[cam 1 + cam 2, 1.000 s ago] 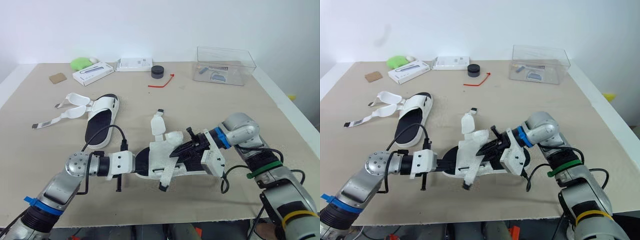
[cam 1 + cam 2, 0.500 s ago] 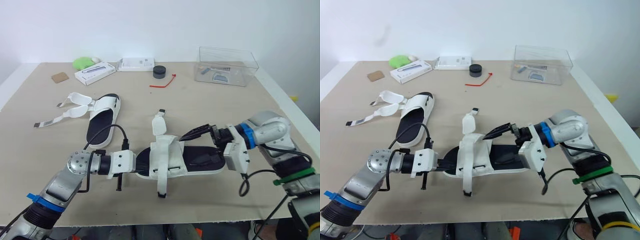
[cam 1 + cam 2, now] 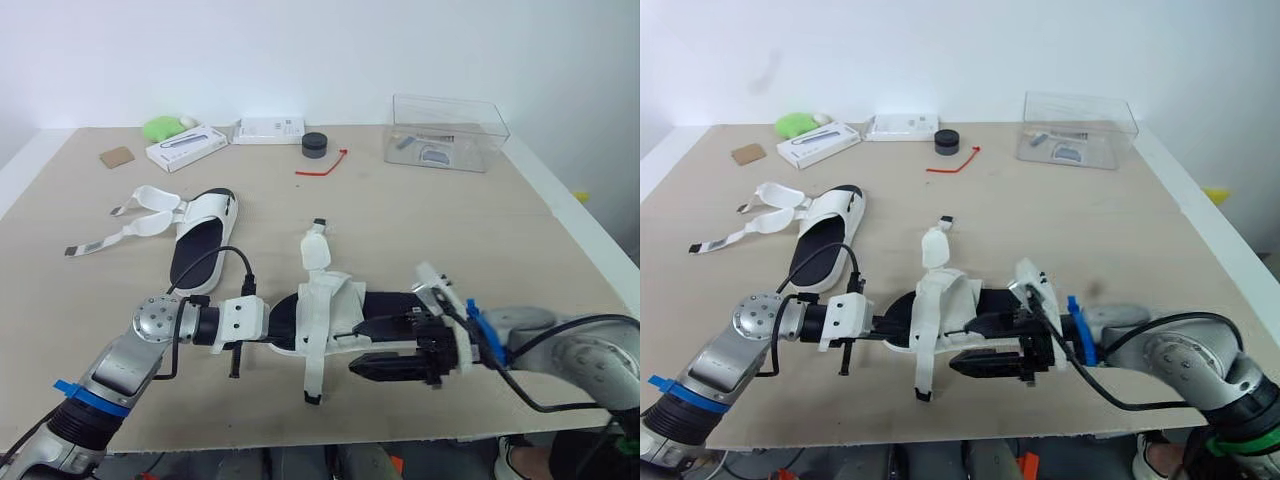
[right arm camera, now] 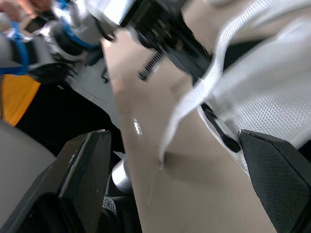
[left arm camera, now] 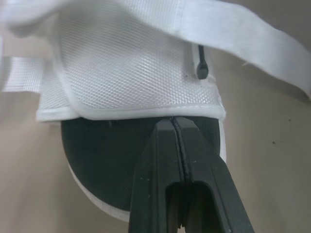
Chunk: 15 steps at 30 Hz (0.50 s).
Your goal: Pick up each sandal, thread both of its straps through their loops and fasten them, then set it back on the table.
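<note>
Because its fingers were pressed together on the sole edge at one end of the near sandal (image 3: 330, 300), the left gripper (image 3: 272, 327) looked to be working as an anchor, pinning the shoe to the table (image 3: 450, 220). The right gripper (image 3: 385, 347) sat low along the sandal's near side, fingers spread wide and holding nothing. It pointed toward the loose strap (image 3: 312, 370) drooping off the white upper, likely lining up to catch it for threading. The other strap (image 3: 317, 250) stuck up on the far side, unfastened. The second sandal (image 3: 200, 230) lay well apart to the left, its straps (image 3: 130, 225) splayed open, so most of the task remained.
</note>
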Tool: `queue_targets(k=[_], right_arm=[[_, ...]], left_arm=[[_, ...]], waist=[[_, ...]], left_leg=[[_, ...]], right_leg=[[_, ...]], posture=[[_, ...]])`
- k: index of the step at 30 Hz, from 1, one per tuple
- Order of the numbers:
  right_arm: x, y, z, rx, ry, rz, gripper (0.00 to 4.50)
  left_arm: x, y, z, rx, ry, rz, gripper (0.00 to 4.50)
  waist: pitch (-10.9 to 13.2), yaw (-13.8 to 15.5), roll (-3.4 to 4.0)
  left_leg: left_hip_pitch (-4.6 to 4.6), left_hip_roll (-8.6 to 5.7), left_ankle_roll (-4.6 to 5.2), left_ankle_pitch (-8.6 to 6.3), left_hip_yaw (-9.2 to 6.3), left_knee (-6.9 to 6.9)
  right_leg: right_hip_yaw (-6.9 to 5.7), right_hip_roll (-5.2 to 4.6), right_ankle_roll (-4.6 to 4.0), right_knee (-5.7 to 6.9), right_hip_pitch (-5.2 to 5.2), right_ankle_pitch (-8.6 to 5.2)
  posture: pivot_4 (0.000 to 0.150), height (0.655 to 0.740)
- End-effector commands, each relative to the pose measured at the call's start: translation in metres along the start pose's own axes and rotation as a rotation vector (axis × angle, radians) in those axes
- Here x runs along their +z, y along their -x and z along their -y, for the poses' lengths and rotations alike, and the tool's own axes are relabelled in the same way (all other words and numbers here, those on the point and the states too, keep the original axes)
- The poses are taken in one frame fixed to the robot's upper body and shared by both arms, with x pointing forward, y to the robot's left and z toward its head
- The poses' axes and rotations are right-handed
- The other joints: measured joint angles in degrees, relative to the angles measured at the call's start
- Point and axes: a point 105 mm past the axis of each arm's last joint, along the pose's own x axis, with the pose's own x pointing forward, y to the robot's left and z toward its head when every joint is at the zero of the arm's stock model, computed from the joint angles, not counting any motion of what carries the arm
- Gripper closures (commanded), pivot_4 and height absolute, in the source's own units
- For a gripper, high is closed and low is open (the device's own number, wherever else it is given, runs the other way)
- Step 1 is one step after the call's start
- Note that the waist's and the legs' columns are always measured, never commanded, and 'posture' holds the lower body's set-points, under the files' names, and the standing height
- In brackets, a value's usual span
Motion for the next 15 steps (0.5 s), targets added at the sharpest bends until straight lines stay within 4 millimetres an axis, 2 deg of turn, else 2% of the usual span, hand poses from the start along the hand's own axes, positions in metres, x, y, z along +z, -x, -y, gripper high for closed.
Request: queue_targets(k=[1,5,10,15], right_arm=[[-0.021,-0.011,-0.017,0.043,-0.043,-0.090,0.02],[-0.025,-0.017,-0.017,0.028,-0.025,-0.097,0.02],[-0.010,-0.012,-0.001,-0.066,0.053,-0.040,0.02],[0.003,-0.007,0.009,-0.091,0.139,-0.039,0.02]], left_arm=[[-0.003,0.001,0.002,-0.006,0.019,-0.006,4.50],[-0.002,0.000,0.001,-0.011,0.029,0.001,4.50],[-0.002,-0.002,0.003,-0.029,0.032,0.002,4.50],[-0.004,-0.004,0.002,-0.035,0.030,0.000,4.50]], waist=[[-0.1,0.0,-0.08],[-0.2,0.0,-0.17],[-0.2,0.0,-0.17],[-0.2,0.0,-0.17]], left_leg=[[0.02,0.00,0.01,0.00,-0.01,-0.01],[0.01,0.06,0.07,-0.07,-0.04,-0.06],[0.03,0.08,0.08,-0.08,-0.03,-0.07],[0.06,0.05,0.08,-0.08,-0.01,-0.04]], right_leg=[[0.00,0.00,0.02,0.00,-0.01,-0.02],[-0.02,0.07,-0.02,-0.01,0.00,-0.12],[-0.01,0.12,-0.03,-0.01,0.01,-0.12],[-0.02,0.17,-0.02,-0.01,0.00,-0.11]], posture=[[0.150,0.7400],[0.150,0.7400],[0.150,0.7400],[0.150,0.7400]])
